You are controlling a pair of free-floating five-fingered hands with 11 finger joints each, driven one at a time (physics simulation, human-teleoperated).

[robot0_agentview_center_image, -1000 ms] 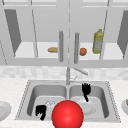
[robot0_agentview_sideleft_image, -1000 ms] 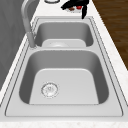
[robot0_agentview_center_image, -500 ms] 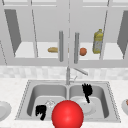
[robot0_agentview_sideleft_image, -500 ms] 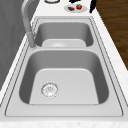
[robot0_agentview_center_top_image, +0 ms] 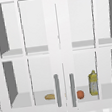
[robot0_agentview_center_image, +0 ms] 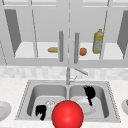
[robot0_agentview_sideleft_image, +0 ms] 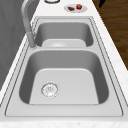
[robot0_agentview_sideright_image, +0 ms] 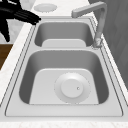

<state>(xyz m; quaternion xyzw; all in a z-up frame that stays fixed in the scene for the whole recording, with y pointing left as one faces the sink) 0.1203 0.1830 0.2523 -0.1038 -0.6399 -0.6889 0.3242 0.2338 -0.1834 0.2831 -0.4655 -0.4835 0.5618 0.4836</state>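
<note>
In the left side view a hand [robot0_agentview_sideleft_image: 101, 3] had slid off the far dish [robot0_agentview_sideleft_image: 75, 10] toward the table [robot0_agentview_sideleft_image: 110, 50] edge. Up front, the right hand [robot0_agentview_center_image: 89, 93], fingers spread and empty, and the left hand [robot0_agentview_center_image: 40, 111] had barely shifted. The red ball [robot0_agentview_center_image: 67, 115] sat between them, ungrasped, before the steel sink [robot0_agentview_center_image: 110, 100]. A glass-door cabinet [robot0_agentview_center_top_image: 55, 42] hung above.

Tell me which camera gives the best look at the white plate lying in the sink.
The right side view: the plate lies flat in the near basin, its whole round rim unobstructed. In the front view the plate is partly covered by the red ball and the right hand. In the left side view the plate peeks over the divider.
</note>
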